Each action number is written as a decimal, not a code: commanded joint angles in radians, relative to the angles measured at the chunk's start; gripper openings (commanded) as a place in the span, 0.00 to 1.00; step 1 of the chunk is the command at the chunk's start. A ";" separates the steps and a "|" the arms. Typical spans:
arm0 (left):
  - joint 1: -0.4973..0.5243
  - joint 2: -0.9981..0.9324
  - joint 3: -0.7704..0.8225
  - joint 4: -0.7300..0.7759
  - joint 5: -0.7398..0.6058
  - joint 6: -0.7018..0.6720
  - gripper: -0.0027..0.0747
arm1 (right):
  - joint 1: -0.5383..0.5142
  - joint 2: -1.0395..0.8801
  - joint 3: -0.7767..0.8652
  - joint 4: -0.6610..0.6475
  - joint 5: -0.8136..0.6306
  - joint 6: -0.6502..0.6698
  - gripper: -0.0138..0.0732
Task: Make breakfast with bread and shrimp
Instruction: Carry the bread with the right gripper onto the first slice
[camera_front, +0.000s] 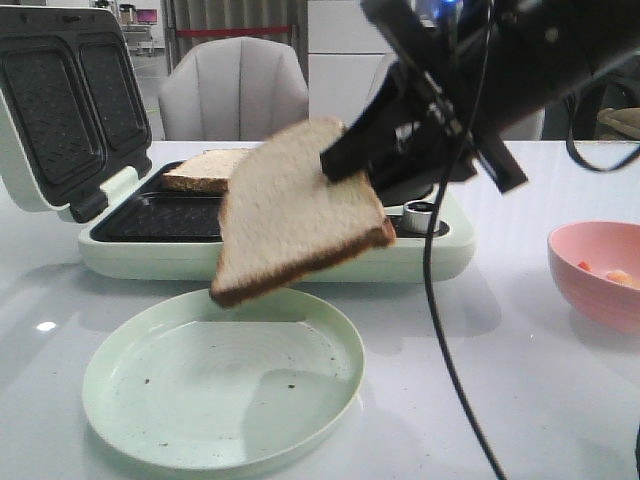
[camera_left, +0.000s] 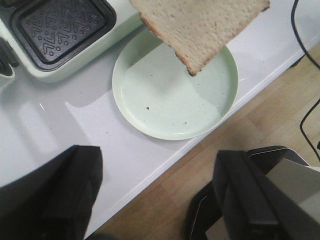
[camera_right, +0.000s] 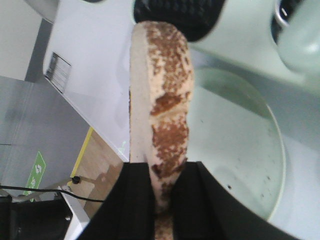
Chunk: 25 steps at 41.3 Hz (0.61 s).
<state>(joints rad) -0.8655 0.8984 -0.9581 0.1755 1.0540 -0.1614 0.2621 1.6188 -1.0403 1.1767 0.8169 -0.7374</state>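
Pale, soft-crumbed bread hangs from my right end effector (camera_front: 352, 152), its fingers (camera_right: 135, 200) clenched on one crust edge so that slice (camera_front: 295, 215) droops tilted above the mint-green plate (camera_front: 150, 420). I hold it by the rim, I judge, to leave the flat face free for laying down on the sandwich maker (camera_front: 440, 245), whose black ridged plates look non-stick. A second slice (camera_front: 205, 170) already lies flat in the rear bay, the front bay beside it bare. The plate is smooth, ringed and speckled with crumbs. Shrimp (camera_front: 612, 275), small orange bits, wait in the pink bowl (camera_front: 590, 290) on the glossy white desk (camera_front: 520, 380). My left end effector (camera_left: 160, 200) is released, hanging over the desk edge, holding nothing.
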 joint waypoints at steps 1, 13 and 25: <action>-0.006 -0.012 -0.026 0.016 -0.058 0.002 0.69 | 0.011 -0.038 -0.106 0.086 0.021 -0.014 0.22; -0.006 -0.012 -0.026 0.018 -0.061 0.002 0.69 | 0.104 0.148 -0.381 0.115 -0.111 -0.014 0.22; -0.006 -0.012 -0.026 0.024 -0.061 0.002 0.69 | 0.122 0.368 -0.592 0.154 -0.132 -0.014 0.22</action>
<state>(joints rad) -0.8655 0.8984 -0.9581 0.1839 1.0483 -0.1614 0.3851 2.0009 -1.5643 1.2622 0.6839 -0.7407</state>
